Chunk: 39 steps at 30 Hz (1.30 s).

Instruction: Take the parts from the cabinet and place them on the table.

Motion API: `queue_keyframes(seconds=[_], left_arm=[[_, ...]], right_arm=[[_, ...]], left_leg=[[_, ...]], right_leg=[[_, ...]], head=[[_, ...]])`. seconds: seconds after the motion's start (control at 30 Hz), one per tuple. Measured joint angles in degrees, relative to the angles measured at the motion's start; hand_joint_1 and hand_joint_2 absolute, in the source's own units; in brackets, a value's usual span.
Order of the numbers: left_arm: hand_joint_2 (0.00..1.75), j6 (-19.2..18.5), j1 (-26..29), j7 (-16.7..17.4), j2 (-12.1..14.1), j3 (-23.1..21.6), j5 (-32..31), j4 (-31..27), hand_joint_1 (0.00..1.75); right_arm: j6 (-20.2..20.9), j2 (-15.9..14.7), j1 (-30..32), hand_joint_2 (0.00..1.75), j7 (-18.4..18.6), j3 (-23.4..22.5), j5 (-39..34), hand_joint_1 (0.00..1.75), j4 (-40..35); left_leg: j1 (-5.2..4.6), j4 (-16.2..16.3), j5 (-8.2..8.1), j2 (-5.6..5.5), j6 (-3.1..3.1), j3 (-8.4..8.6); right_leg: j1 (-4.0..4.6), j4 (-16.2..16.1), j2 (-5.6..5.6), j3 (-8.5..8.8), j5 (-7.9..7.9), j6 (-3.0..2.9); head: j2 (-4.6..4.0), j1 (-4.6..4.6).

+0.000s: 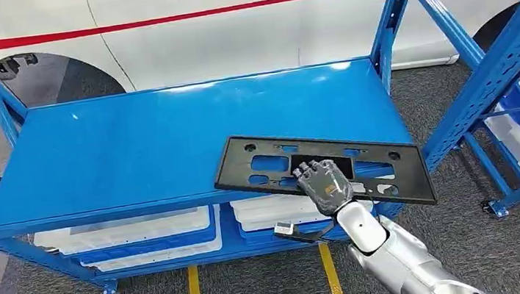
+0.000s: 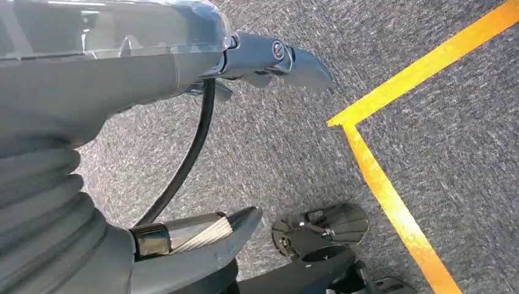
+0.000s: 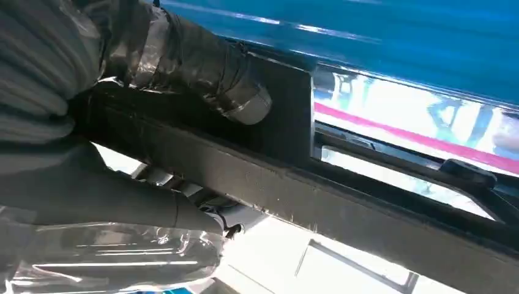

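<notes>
The right robot hand (image 1: 326, 184) grips the black slotted part (image 1: 259, 163) by its near edge, so the part is tilted across the near right of the blue desk (image 1: 131, 147), overhanging slightly, apparently being set down. I can't tell the left robot hand's (image 2: 269, 58) state as it hangs over the carpet (image 2: 428, 92).

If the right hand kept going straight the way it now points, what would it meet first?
The right hand holds the black plate and points across the blue shelf toward the white car. The shelf top ahead looks free, so the car would likely come first, though depth is unclear.
</notes>
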Motion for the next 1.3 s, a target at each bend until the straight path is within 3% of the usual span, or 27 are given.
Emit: queue_keyframes(seconds=[0.13, 0.3, 0.53, 0.9, 1.03, 1.1, 1.13, 1.17, 1.23, 1.27, 1.3], left_arm=[[1.75, -0.68, -0.1, 0.52, 0.0, 0.0, -0.11, -0.02, 0.0], [1.75, -1.53, 0.06, 0.63, 0.0, 0.35, -0.04, 0.0, 0.0], [1.75, -1.86, 0.15, -0.11, -0.02, 0.87, -0.5, -0.02, 0.0], [1.75, -2.43, 0.12, -0.15, -0.09, 1.53, -1.57, 0.0, 0.0], [1.75, -2.49, 0.13, -0.15, -0.09, 1.86, -1.71, -0.02, 0.0], [1.75, -2.51, 0.12, -0.15, -0.13, 1.92, -1.79, 0.0, 0.0], [1.75, -2.53, 0.1, -0.15, -0.42, 1.94, -1.86, -0.02, 0.0], [1.75, -2.53, -0.03, -0.15, -0.42, 1.99, -1.86, -0.02, 0.0], [1.75, -2.53, -0.12, -0.15, -0.5, 2.03, -1.95, -0.02, 0.0], [1.75, -2.53, -0.08, -0.15, -0.52, 2.05, -1.97, -0.02, 0.0], [1.75, -2.53, -0.04, -0.15, -0.52, 2.1, -2.01, -0.02, 0.0]], right_arm=[[0.0, -0.06, 0.23, 1.75, 1.01, 0.0, 0.0, 1.75, -0.28], [0.04, -1.53, 0.38, 1.75, 6.11, 0.58, 0.11, 1.75, -2.99], [0.04, -5.03, -2.12, 1.75, 13.52, 8.11, 0.09, 1.75, -9.8], [0.06, -8.15, -6.25, 1.75, 15.3, 15.93, 0.15, 1.75, -19.41], [0.07, -8.72, -7.03, 1.75, 15.52, 17.39, 0.15, 1.75, -21.34], [0.07, -8.87, -7.47, 1.75, 15.17, 17.7, 0.15, 1.75, -22.49], [0.07, -9.07, -7.61, 1.75, 14.88, 17.73, 0.15, 1.75, -23.0], [0.07, -9.38, -7.82, 1.75, 14.75, 17.77, 0.15, 1.75, -23.39], [0.07, -9.6, -7.89, 1.75, 14.03, 17.84, 0.22, 1.75, -23.78], [0.07, -9.62, -7.7, 1.75, 13.68, 17.9, 0.22, 1.75, -23.78], [0.07, -9.64, -7.53, 1.75, 13.51, 17.99, 0.22, 1.75, -23.8]], left_leg=[[0.0, 0.0, 0.0, 0.0, 0.0, 0.0], [0.0, 0.03, 0.0, -0.13, 0.0, -0.11], [-0.01, 0.07, 0.01, -0.23, 0.01, -0.26], [-0.06, 0.59, -0.17, -0.22, 0.24, -0.57], [-0.11, 1.02, -0.26, -0.24, 0.56, -0.88], [-0.18, 0.67, 0.47, -0.26, 1.24, -0.88], [0.62, -0.14, 1.1, 0.01, 1.71, -0.56], [0.45, -0.44, 1.45, -0.11, 2.09, -0.6], [0.42, -0.32, 1.56, -0.1, 2.25, -0.98], [0.42, -0.13, 1.56, -0.15, 2.25, -1.15], [0.43, 0.16, 1.55, -0.2, 2.24, -1.4]], right_leg=[[0.0, 0.0, 0.0, 0.0, 0.0, 0.0], [0.0, 0.0, -0.13, -0.03, 0.0, 0.0], [0.01, 0.02, -0.23, -0.12, 0.0, 0.0], [-0.13, 0.01, -0.27, -0.24, 0.06, 0.24], [-0.21, 0.0, -0.29, -0.25, 0.25, 0.75], [-0.23, -0.2, -0.26, -0.14, 0.78, 1.35], [-0.3, 0.15, -0.09, -0.51, -0.07, 1.56], [-0.22, 1.94, 0.07, -1.17, -1.94, 1.66], [-0.36, 10.73, 0.38, -4.67, -6.87, 1.84], [-0.44, 15.31, 0.41, -6.55, -8.62, 2.02], [-0.57, 17.91, 0.41, -7.6, -9.03, 2.15]], head=[[0.0, 0.0], [0.0, 0.0], [0.0, 0.0], [0.0, 0.0], [0.0, 0.0], [0.0, 0.0], [0.0, -0.02], [0.0, 0.09], [0.0, 0.09], [0.0, 0.07], [0.0, 0.09]])
